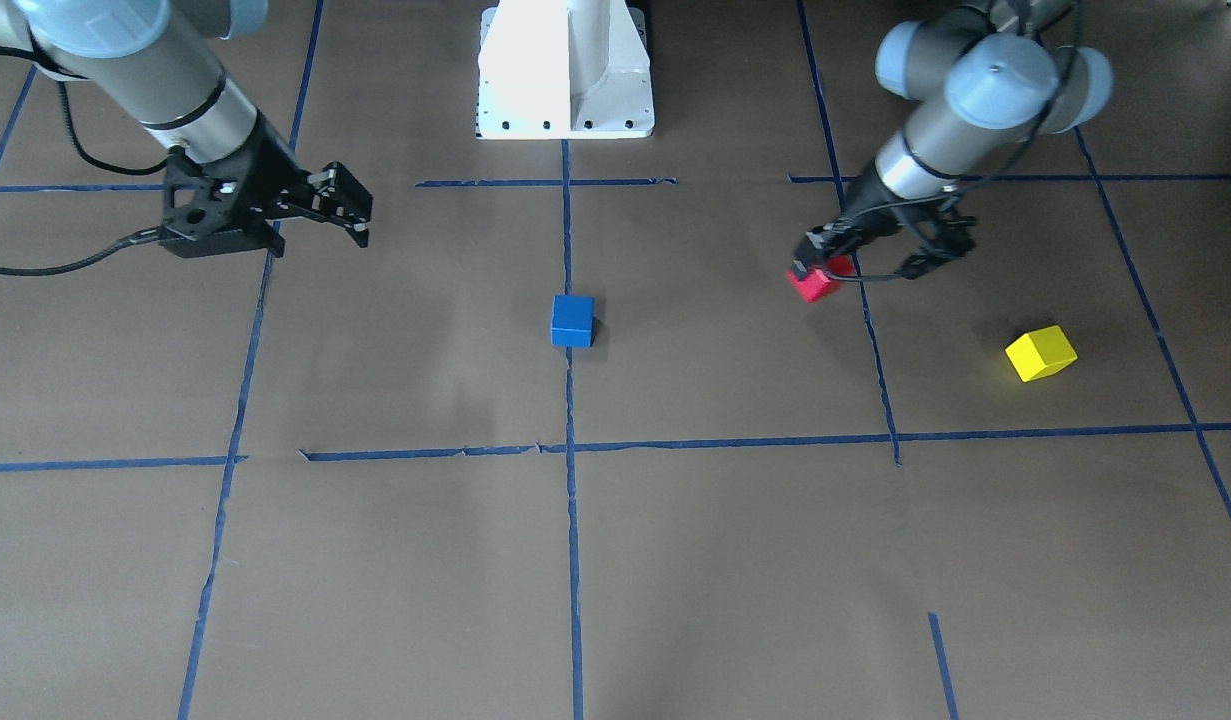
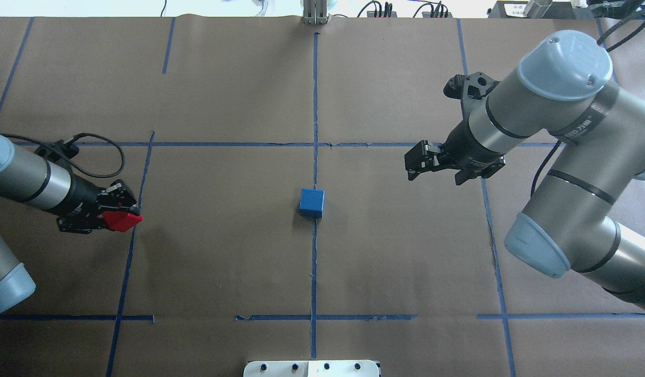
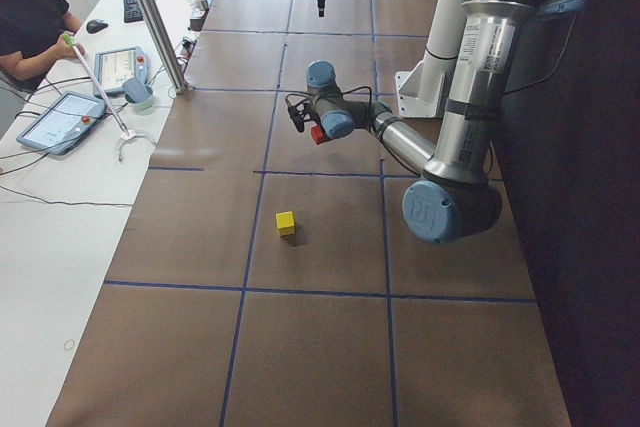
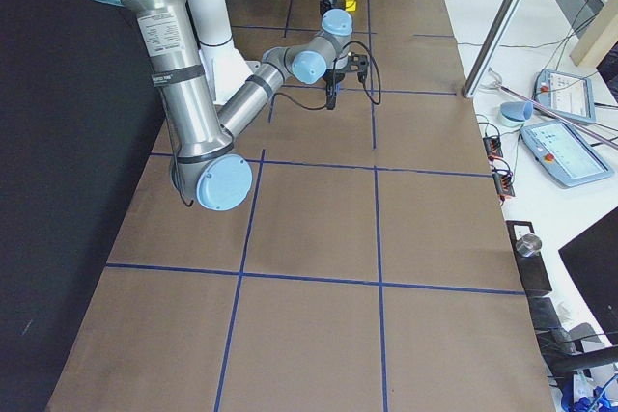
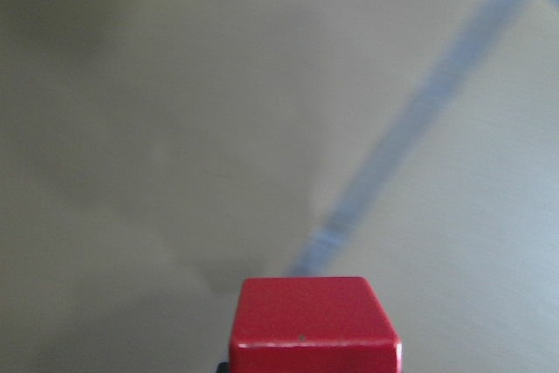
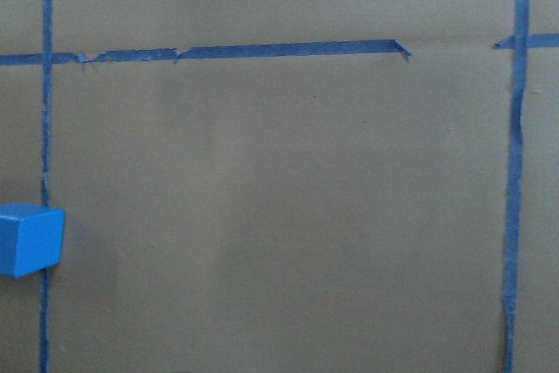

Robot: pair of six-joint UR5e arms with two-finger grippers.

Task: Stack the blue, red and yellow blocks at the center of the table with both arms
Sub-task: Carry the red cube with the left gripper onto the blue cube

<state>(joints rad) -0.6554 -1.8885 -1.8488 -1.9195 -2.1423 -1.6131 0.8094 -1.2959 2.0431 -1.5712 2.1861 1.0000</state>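
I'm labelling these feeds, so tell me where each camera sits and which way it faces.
Front-facing: across the table, facing the robot; both arms, base, left tool holding red block.
Overhead: behind the robot, looking forward and down; both arms, right tool.
Exterior left: table's left end; left arm near.
Exterior right: table's right end; right arm near.
Left wrist: past the red block onto the table; no arm.
Right wrist: down onto the table; no arm.
Shared: front-facing and overhead both show the blue block.
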